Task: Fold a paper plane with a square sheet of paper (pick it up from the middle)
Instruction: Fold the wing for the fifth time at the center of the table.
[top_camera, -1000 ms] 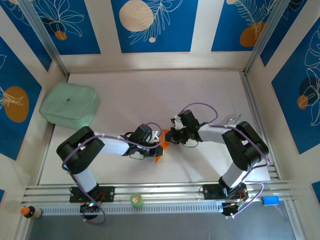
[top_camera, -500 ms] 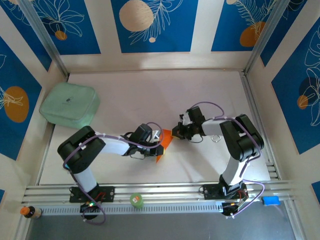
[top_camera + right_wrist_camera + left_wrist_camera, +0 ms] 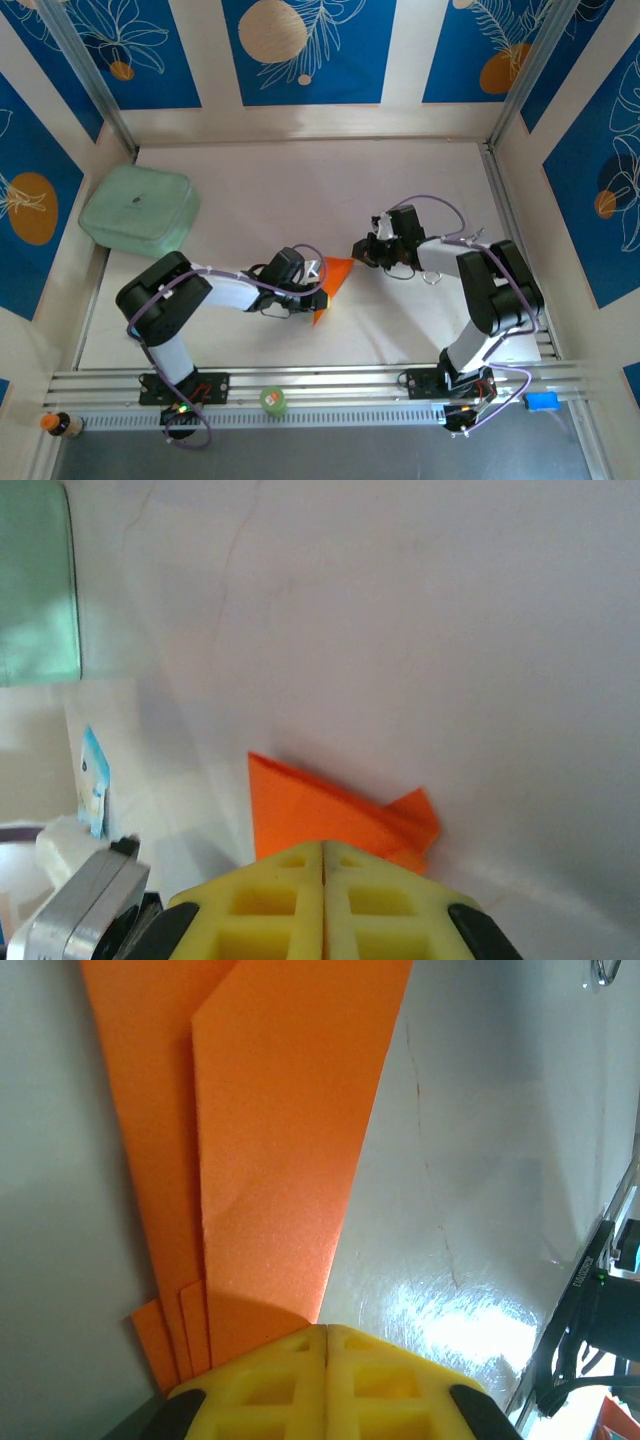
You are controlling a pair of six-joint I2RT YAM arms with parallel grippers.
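Since the paper sheet (image 3: pixel 333 283) already lies as a layered, pointed wedge near table centre, tip toward 7 o'clock, we judge the early folds done. Left claw (image 3: pixel 311 288), at the wedge's 9 o'clock edge, is closed and apparently pinches the layers. Right claw (image 3: pixel 358 250), just off the broad end at 1 o'clock, has fingers together w/ nothing held. To do, prob.: centre crease, wing folds, narrow dart.

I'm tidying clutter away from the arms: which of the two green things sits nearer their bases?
The small round green object, on the near rail between the two bases. The pale green pad lies at the table's far left corner.
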